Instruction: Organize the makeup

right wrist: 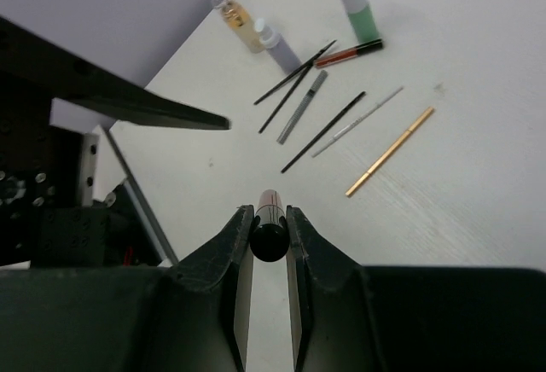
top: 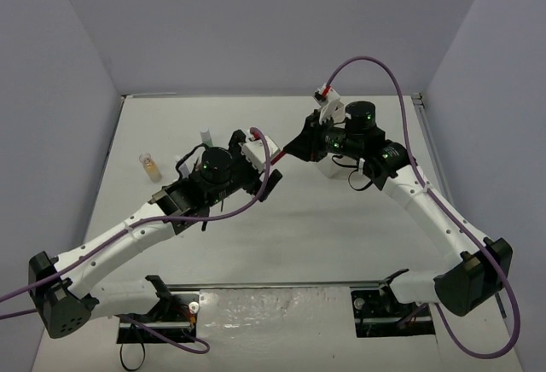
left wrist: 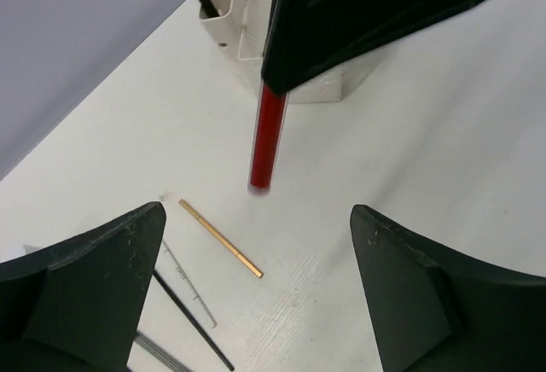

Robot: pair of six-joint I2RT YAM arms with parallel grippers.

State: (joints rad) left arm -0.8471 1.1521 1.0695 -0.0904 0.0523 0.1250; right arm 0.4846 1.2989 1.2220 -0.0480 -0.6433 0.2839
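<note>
Right jaws grip red pencil [right wrist: 269, 223]; white box [left wrist: 230, 14] shows from left wrist.

Held: red pencil [right wrist: 268, 240], black end cap, clamped between fingers of right gripper [right wrist: 267, 212], shaft nearly level, pointing toward left gripper; ahead of that gripper, flat on table, loose fan of thin sticks: tan pencil [right wrist: 391, 151] at right, white pencil [right wrist: 358, 121], black pencil [right wrist: 324, 131], grey pencil [right wrist: 303, 106], two crossed black brushes [right wrist: 294, 78], dark red tube [right wrist: 348, 52]; beyond sticks, amber bottle [right wrist: 239, 24], grey bottle [right wrist: 277, 43] near it, green bottle [right wrist: 357, 5] apart at right; tan pencil also just ahead of spread left gripper [left wrist: 258, 214].
</note>
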